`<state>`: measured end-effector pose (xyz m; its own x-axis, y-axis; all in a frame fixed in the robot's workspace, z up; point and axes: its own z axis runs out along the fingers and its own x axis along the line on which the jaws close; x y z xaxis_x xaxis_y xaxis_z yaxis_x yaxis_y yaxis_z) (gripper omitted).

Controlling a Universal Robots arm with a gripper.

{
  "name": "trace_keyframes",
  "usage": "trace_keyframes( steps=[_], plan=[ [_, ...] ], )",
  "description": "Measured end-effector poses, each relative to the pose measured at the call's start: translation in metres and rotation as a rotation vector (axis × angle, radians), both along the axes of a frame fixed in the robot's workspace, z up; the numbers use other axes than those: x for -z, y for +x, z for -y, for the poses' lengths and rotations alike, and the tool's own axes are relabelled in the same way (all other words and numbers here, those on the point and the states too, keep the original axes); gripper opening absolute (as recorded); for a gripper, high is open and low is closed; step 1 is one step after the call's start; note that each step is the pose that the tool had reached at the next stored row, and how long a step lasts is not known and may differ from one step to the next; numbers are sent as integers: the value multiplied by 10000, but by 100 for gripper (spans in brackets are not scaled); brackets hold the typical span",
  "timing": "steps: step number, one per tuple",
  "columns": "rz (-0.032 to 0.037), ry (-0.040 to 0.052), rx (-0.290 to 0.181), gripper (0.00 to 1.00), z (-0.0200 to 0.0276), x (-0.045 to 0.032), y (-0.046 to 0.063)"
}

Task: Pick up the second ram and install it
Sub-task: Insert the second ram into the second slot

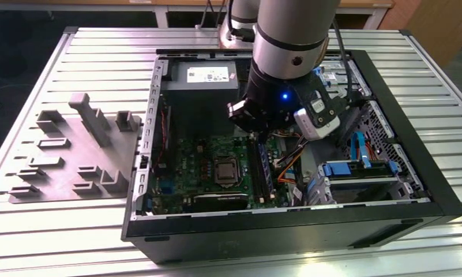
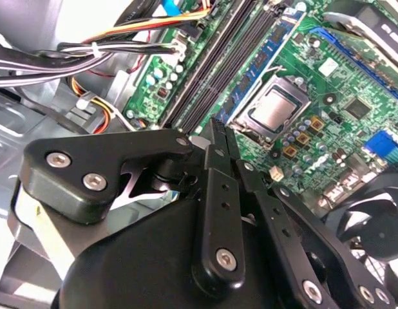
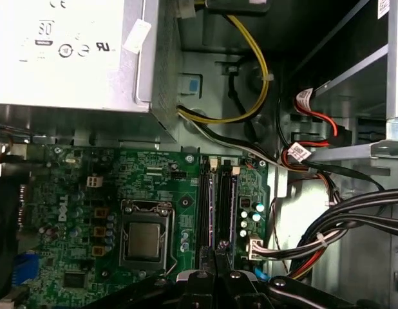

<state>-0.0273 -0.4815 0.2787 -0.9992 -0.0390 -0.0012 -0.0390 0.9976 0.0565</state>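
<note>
Fingers (image 2: 218,187) are closed flat against each other, with nothing clamped between them. The gripper (image 2: 215,129) hangs inside the open case (image 1: 292,236), tips pointing down at the bank of memory slots (image 3: 228,212) on the motherboard (image 1: 192,161). Whether the tips touch a slot or a stick cannot be told.

Ram (image 2: 260,61): one blue stick with dark chips stands on edge, seated along a slot in that bank. It lies between the CPU socket (image 2: 276,109) and the cable bundle (image 2: 70,58). Black slots run parallel just beside it. In the exterior view the ram (image 1: 265,170) extends from under the gripper toward the case edge opposite the power supply (image 1: 207,75). The gripper has no hold on it. Which of the two sticks it is cannot be told.

Power supply: grey box set against the case edge nearest the base of the arm (image 1: 292,40). The slot bank runs lengthwise away from it.

Drive cage (image 1: 346,170): blue latch on top, in the case corner at the exterior view's right, on the side away from the power supply. The cable bundle lies between it and the slots.

Fixture (image 1: 69,156): grey moulded holder lying on the bench (image 1: 53,236), beside the case at the exterior view's left, well apart from the gripper.
</note>
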Motion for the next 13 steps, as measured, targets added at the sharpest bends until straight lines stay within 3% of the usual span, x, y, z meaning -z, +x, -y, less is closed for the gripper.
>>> trace_keyframes(
  steps=[13],
  plan=[
    [0,0,282,12,2,145,3]
  ],
)
